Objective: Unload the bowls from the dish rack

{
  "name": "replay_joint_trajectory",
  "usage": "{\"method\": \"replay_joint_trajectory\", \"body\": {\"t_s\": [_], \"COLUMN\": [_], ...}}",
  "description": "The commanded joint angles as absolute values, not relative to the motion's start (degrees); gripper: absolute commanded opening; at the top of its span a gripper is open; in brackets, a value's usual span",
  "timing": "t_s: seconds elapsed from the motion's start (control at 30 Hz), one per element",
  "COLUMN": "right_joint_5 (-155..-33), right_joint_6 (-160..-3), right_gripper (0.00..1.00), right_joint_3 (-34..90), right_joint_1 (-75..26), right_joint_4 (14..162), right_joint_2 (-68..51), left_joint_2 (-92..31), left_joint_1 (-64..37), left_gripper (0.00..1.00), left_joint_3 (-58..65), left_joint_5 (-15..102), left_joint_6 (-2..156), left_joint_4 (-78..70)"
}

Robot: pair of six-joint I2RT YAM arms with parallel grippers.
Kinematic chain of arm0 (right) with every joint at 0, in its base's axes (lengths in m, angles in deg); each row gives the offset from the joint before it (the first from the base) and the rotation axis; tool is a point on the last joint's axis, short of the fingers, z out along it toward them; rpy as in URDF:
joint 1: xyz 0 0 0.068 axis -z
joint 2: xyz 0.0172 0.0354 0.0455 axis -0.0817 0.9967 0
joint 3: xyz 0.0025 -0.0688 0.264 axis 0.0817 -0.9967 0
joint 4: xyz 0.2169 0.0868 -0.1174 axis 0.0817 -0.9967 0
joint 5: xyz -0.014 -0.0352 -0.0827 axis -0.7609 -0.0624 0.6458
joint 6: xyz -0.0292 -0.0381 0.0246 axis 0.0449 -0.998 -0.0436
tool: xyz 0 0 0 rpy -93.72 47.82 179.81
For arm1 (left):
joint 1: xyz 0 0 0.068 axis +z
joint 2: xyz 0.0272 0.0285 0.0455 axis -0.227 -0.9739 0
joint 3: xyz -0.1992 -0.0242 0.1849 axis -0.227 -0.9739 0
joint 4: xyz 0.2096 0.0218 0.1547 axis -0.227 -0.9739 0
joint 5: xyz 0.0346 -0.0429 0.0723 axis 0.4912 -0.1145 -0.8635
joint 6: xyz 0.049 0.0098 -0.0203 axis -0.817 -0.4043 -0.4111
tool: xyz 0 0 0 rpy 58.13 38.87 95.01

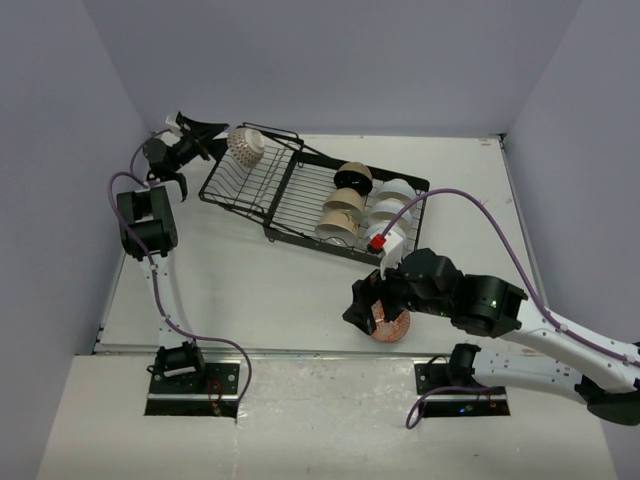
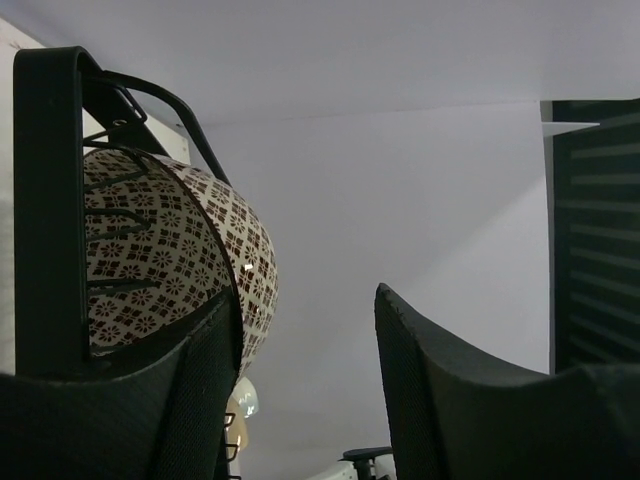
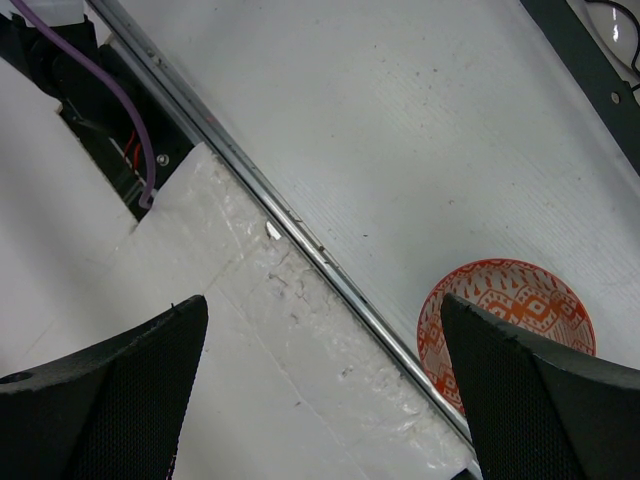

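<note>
Bowls [image 1: 385,212] are seen mostly unmoved in the dish rack [image 1: 262,190]: about six at its right end and a patterned bowl [image 1: 245,147] at its far-left corner, where the half-spread, empty left gripper [image 2: 305,310] is held. One orange bowl [image 1: 390,322] is set on the table in front of the rack, beneath the wide-spread right gripper [image 3: 325,320].

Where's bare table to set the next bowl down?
Widest bare patch: table between the dish rack, the left arm and the near edge. A smaller strip lies right of the rack. Crowded: near edge under the right tool, where the orange bowl sits.
</note>
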State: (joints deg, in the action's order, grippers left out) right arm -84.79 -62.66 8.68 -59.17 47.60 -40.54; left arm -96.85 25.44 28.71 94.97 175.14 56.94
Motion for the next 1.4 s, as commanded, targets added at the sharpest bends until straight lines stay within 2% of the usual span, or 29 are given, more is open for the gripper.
{"method": "replay_joint_trajectory", "body": {"t_s": [0.0, 0.1, 0.27, 0.4, 0.43, 0.5, 0.57, 0.6, 0.9, 1.13, 1.37], "right_joint_5": [-85.24, -85.15, -84.8, -84.71, -84.62, -84.53, -84.53, -84.62, -84.53, -83.92, -83.39], "right_joint_6": [-62.93, -62.93, -63.02, -63.19, -63.2, -63.37, -63.46, -63.46, -63.37, -62.76, -61.97], "right_gripper": [0.99, 0.99, 0.99, 0.99, 0.99, 0.99, 0.99, 0.99, 0.99, 0.99, 0.99], "right_joint_3": [9.05, 9.14, 9.14, 9.23, 9.23, 9.23, 9.31, 9.31, 9.4, 8.96, 7.91], "right_joint_1": [-59.65, -59.65, -59.65, -59.65, -59.65, -59.65, -59.65, -59.65, -59.65, -59.65, -59.65], "right_joint_4": [48.47, 48.29, 47.94, 47.68, 47.76, 47.85, 47.77, 47.85, 48.11, 48.12, 49.08], "right_joint_2": [-40.1, -40.19, -40.19, -40.1, -40.1, -39.84, -39.66, -39.66, -39.92, -40.71, -42.21], "left_joint_2": [-96.53, -97.49, -98.73, -99.16, -99.17, -99.17, -99.08, -98.99, -95.48, -93.37, -88.89], "left_joint_1": [24.37, 23.67, 22.7, 22.7, 22.61, 22.61, 22.61, 22.61, 22.61, 22.44, 22.18], "left_gripper": [0.56, 0.47, 0.4, 0.25, 0.24, 0.14, 0.11, 0.01, 0.0, 0.0, 0.0], "left_joint_3": [29.57, 30.27, 31.15, 31.15, 31.15, 31.15, 31.06, 31.06, 31.68, 34.75, 40.11], "left_joint_5": [95.69, 95.51, 94.9, 94.63, 94.55, 94.55, 94.37, 94.28, 93.67, 93.93, 94.9], "left_joint_6": [176.02, 175.93, 175.58, 175.05, 174.97, 174.35, 173.91, 173.91, 169.43, 171.1, 165.21], "left_joint_4": [60.05, 59.79, 59.08, 58.21, 58.12, 57.33, 56.72, 56.71, 51.7, 57.77, 51.53]}}
